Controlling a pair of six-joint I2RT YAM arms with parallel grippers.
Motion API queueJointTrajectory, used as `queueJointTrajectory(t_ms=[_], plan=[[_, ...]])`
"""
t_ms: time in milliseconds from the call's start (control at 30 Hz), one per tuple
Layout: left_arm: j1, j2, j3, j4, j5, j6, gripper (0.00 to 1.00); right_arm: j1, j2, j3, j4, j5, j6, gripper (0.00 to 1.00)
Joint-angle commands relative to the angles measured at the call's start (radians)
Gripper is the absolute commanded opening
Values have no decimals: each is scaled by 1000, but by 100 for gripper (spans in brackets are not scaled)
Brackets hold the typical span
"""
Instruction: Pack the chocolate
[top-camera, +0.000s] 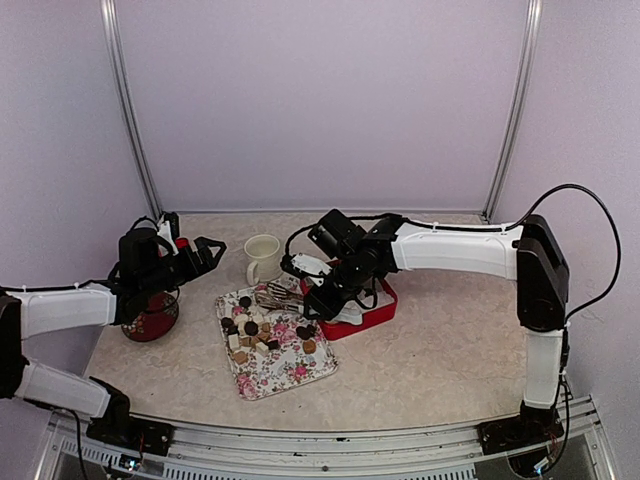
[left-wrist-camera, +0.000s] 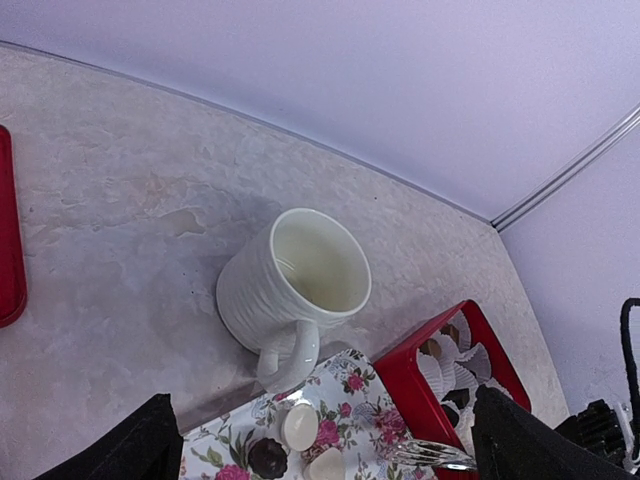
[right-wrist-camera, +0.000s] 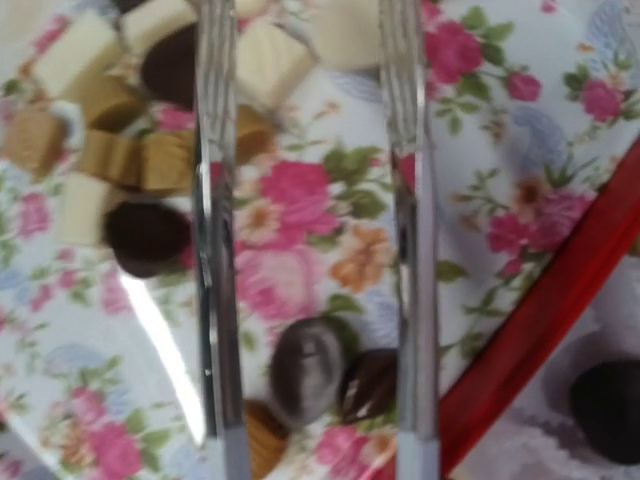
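1. Mug (left-wrist-camera: 295, 290), toward the counter's far edge: glossy white ceramic, ribbed wall.
2. Counter (left-wrist-camera: 120, 230): matt, mottled stone look.
3. Tongs (right-wrist-camera: 213, 250): polished, mirror-bright metal.
4. Chocolate (right-wrist-camera: 305, 365): dark pieces sheeny, tan ones matt.
5. Red box (left-wrist-camera: 405, 380): perhaps glossy plastic.

We see a pale, marbled beige table (top-camera: 430, 360), and several things rest straight on it. A white ribbed mug (top-camera: 262, 258) stands upright towards the back, its handle turned to the near side. Just in front of it lies a rectangular floral tray (top-camera: 290, 378), set a little askew, with its far corner close by the mug's handle, as the left wrist view shows. A red box (top-camera: 378, 315) sits at the tray's far right side, touching it or nearly so; we cannot tell which. Well apart from these, near the table's left edge, stands a dark red round vessel (top-camera: 152, 318).
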Motion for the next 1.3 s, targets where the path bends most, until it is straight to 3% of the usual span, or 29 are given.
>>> queueJointTrajectory(t_ms=[0, 567, 1267], plan=[[7, -10, -18, 34, -7, -2, 99, -15, 41, 47, -14, 26, -3, 43], [13, 1, -27, 47, -9, 2, 99, -28, 111, 106, 0, -49, -11, 45], [29, 9, -27, 51, 3, 5, 99, -38, 186, 182, -52, 16, -19, 41]])
